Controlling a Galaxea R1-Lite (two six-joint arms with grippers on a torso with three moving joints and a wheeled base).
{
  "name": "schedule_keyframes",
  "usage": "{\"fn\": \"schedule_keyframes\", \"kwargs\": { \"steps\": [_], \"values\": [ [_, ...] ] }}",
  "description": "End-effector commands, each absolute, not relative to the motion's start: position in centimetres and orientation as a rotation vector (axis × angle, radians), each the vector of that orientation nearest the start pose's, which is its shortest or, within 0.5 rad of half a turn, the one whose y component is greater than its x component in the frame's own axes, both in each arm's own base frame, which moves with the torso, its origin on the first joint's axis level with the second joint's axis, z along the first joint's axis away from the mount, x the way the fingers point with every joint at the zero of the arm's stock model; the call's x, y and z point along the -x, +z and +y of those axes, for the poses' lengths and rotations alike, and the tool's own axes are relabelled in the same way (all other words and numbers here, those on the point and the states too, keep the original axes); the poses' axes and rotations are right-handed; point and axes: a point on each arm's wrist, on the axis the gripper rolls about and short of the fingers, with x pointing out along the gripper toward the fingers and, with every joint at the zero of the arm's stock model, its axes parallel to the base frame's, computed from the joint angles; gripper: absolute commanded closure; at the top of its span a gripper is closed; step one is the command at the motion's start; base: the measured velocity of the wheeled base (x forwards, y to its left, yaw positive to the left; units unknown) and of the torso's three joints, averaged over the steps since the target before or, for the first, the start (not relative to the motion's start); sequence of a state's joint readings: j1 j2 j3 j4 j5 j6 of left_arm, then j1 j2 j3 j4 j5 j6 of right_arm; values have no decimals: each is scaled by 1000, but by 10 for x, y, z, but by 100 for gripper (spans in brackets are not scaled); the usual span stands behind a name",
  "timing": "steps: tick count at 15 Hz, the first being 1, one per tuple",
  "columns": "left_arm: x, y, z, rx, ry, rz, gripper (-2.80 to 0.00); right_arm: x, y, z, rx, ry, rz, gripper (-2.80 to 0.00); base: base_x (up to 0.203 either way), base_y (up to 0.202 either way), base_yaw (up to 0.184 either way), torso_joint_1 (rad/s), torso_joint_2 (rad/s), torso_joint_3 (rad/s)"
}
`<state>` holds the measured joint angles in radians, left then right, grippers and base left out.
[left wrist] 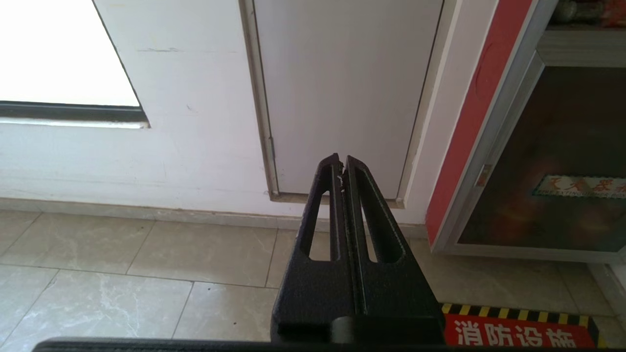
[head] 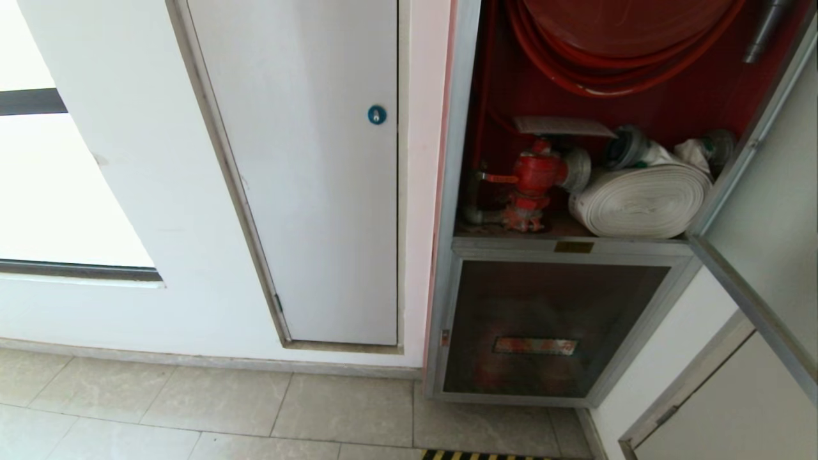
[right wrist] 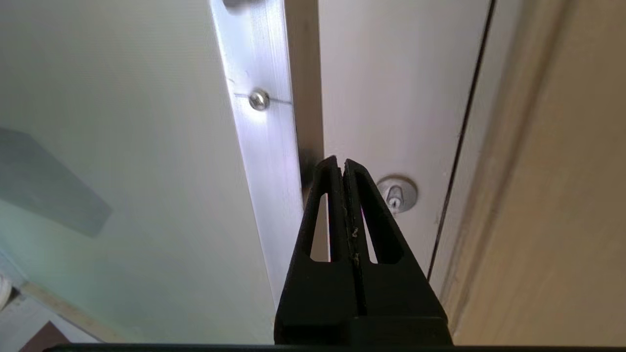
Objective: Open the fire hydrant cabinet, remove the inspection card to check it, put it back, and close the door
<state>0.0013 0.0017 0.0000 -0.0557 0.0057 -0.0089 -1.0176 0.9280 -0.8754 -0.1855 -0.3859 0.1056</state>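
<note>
Cabinet (head: 457, 191) open, door (head: 767, 211) swung right. Inside: red hose reel (head: 626, 45) up top, red valve (head: 533, 179), rolled white hose (head: 642, 201), card (head: 562, 126) flat above valve. Right tool (right wrist: 342, 168) pinched closed, empty, at door's frame edge. Left tool (left wrist: 341, 164) closed, empty, over floor (left wrist: 146, 274).

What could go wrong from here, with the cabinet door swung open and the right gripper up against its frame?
1. The right gripper is shut with its tips beside the aluminium edge of the open door; a sideways slip could scrape the frame or the glass.
2. In the fire hydrant cabinet, what may be the inspection card lies flat above the red valve, close to the rolled white hose; a reach could snag either.
</note>
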Motion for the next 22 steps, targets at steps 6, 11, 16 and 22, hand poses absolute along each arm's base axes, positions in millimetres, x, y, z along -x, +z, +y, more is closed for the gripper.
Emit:
{"fn": "schedule_keyframes", "kwargs": {
  "steps": [6, 11, 16, 22],
  "values": [
    [21, 76, 0, 9, 8, -34, 0, -53, 316, -110, -84, -1376, -181, 0, 0, 0, 0, 0, 0, 0],
    [21, 76, 0, 9, 8, -34, 0, -52, 315, -104, -83, -1314, -181, 0, 0, 0, 0, 0, 0, 0],
    [21, 76, 0, 8, 8, -34, 0, -43, 312, -83, -65, -1233, -209, 0, 0, 0, 0, 0, 0, 0],
    [21, 76, 0, 9, 8, -34, 0, -41, 306, -63, -56, -1108, -226, 0, 0, 0, 0, 0, 0, 0]
  ]
}}
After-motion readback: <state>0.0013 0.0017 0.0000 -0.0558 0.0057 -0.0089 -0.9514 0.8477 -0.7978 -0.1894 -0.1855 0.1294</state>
